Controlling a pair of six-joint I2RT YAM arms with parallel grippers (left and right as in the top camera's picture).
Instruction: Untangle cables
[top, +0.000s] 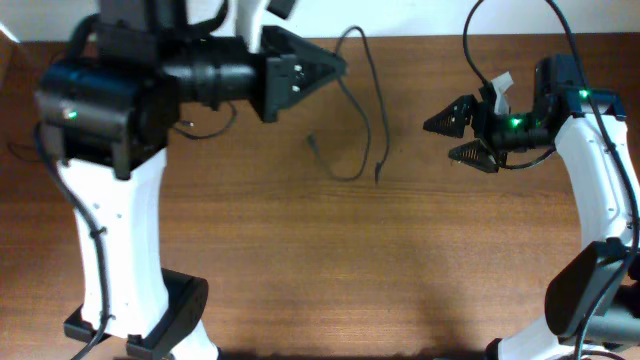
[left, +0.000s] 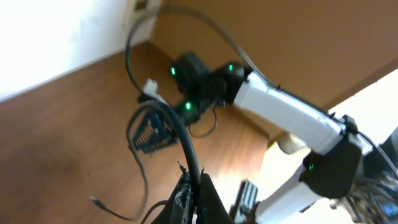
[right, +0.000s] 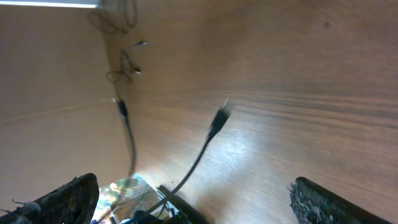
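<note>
One thin black cable hangs over the brown table between the arms. One end (top: 360, 150) runs from my left gripper (top: 338, 70), loops down and ends in a small plug (top: 312, 140). The other (top: 378, 110) curves from my left gripper to a plug end (top: 378, 178). My left gripper (left: 193, 179) is shut on the looping cable (left: 186, 140), whose plug ends hang above the table. My right gripper (top: 450, 137) is open and empty to the right of the cable. In the right wrist view the jaws (right: 193, 182) are wide apart, with two plug ends (right: 219, 118) (right: 122, 109) ahead.
Other cables lie at the table's far left, behind the left arm, and show as small far tangles in the right wrist view (right: 119, 70). The right arm (left: 280, 109) shows in the left wrist view. The white wall borders the table's back edge (top: 420, 38).
</note>
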